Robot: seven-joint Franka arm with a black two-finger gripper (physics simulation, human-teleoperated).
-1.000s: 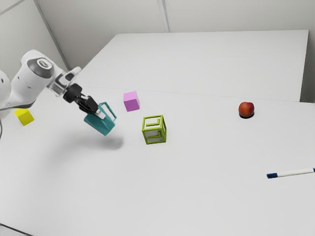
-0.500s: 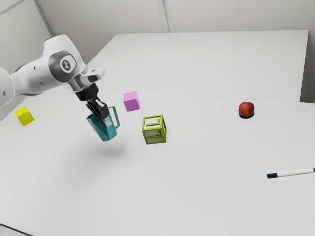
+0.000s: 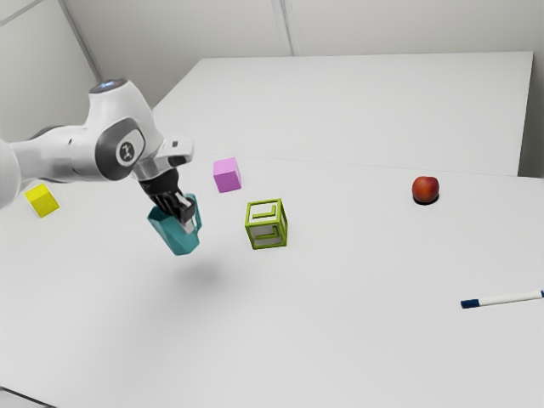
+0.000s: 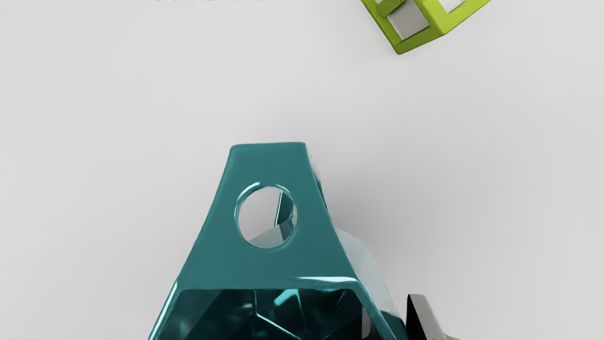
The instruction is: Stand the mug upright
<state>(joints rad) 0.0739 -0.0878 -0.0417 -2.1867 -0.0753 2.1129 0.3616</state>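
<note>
The gripper (image 3: 187, 223) points down at the exterior view's left, shut on the wall of the teal mug (image 3: 174, 235). The mug hangs above the table, its base tilted a little toward the exterior view's right, with a shadow beneath. In the wrist view the mug (image 4: 264, 264) shows its open mouth and a flat top piece with a round hole on the handle side. The gripper (image 4: 389, 315) has one finger inside the mouth and the other outside, with the wall between them. The hand partly covers the handle in the exterior view.
A green frame cube (image 3: 267, 224) stands near the mug, toward the exterior view's right. Behind is a pink cube (image 3: 227, 175). A yellow cube (image 3: 42, 201) lies by the arm; a red apple (image 3: 426, 189) and a marker (image 3: 507, 299) are farther off on the table (image 3: 340, 340).
My hand has swung to point more steeply down and turned, carrying the mug with it. The mug is less tilted and a little lower. The cubes, apple and marker have stayed put.
</note>
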